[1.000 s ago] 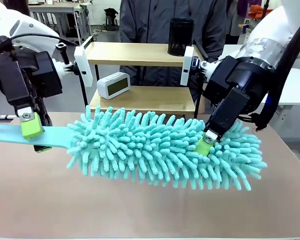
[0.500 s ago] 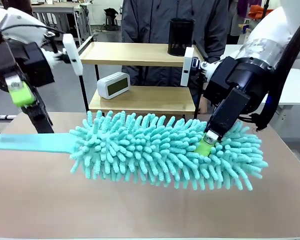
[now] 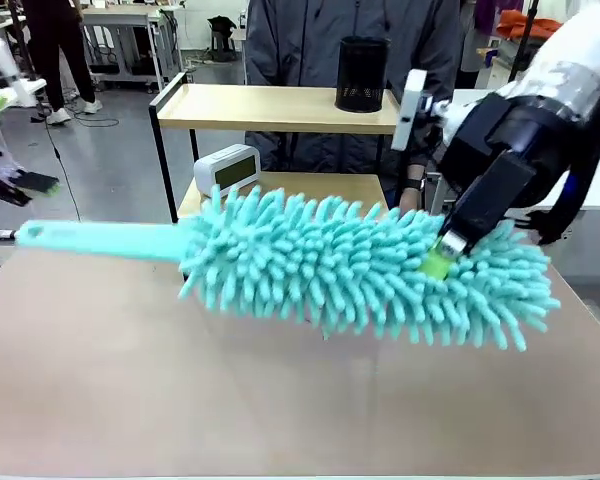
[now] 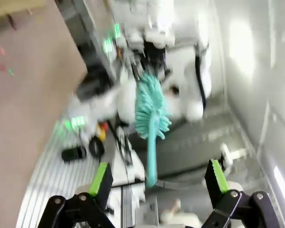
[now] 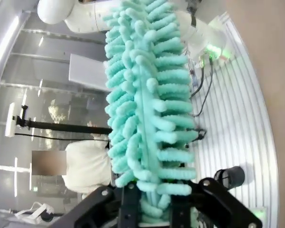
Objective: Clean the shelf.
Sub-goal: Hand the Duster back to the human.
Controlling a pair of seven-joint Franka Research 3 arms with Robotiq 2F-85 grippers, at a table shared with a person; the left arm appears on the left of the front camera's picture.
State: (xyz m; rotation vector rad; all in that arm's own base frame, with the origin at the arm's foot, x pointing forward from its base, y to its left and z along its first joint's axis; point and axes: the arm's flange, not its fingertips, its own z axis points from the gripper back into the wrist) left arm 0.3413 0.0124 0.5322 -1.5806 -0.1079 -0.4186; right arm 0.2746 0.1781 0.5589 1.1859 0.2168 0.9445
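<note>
Partly hidden behind the fluffy turquoise microfibre duster [image 3: 365, 265] clamped in the right fingers [image 3: 442, 255], the two-tier wooden black-framed shelf [image 3: 270, 108] stands far; left fingers [image 4: 159, 178] gape empty.

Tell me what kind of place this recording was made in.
Probably a robotics lab or workshop: a robot arm holds a teal duster at a work table, with more workbenches on the open floor behind.

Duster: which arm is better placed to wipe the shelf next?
Right. Its hand is shut on the duster, lifted off the table just before the shelf; the left hand is open and off to the side.
</note>
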